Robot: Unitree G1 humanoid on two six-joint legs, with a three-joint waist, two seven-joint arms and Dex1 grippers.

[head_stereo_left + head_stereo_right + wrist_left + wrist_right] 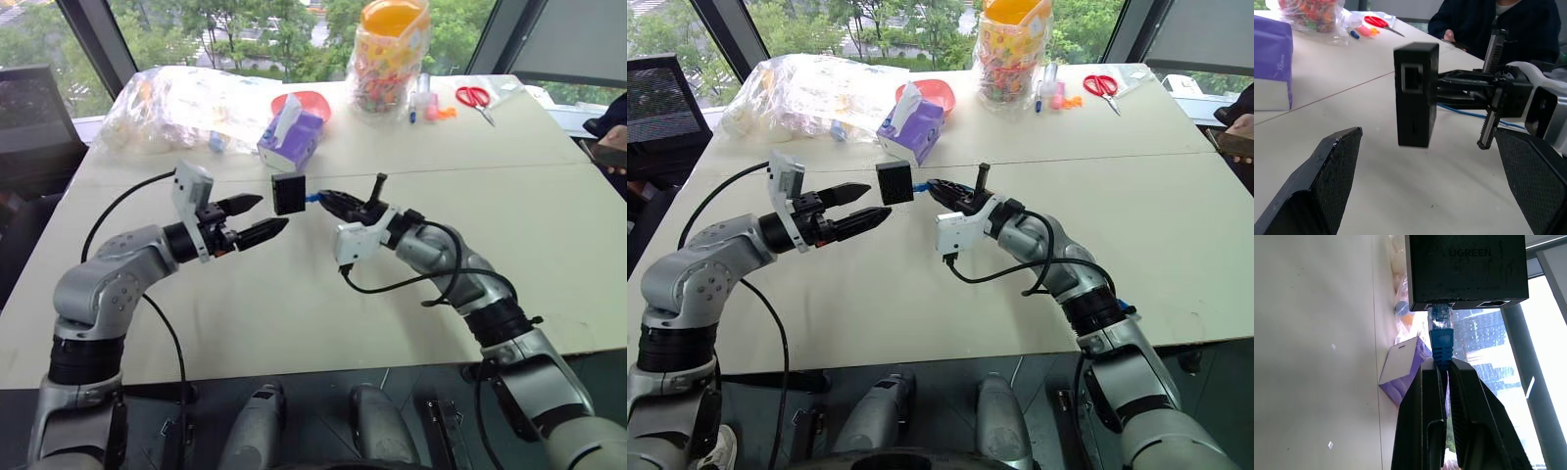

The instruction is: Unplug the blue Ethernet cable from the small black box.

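Nearest the head camera, the two arms are raised over the pale counter [294,323], their pincers turned toward each other. The right pincer [1442,363] is seen clamped shut on the blue Ethernet cable [1442,343] just behind its clear plug, which is still seated in a port of the small black box [1465,267]. The box is thereby carried clear of the counter, hanging from the cable alone; its printed face is turned toward the right wrist camera. In the head view the box [289,193] is found just above centre, with the right pincer at its 3 o'clock and the left pincer [253,217] at its 8 o'clock, close but not touching.

The left pincer is spread wide and nothing is held in it; in its own wrist view the box [1415,93] is framed between its two black fingers [1337,161], an empty port facing the camera. The box appears to be presented this way so that it can be gripped from the free side and the plug pulled against that hold. The unplugging itself is judged not yet done.

At 12 o'clock, further back on the counter, a purple tissue box [291,137] and a jar of colourful items [390,59] are set well apart from the work.
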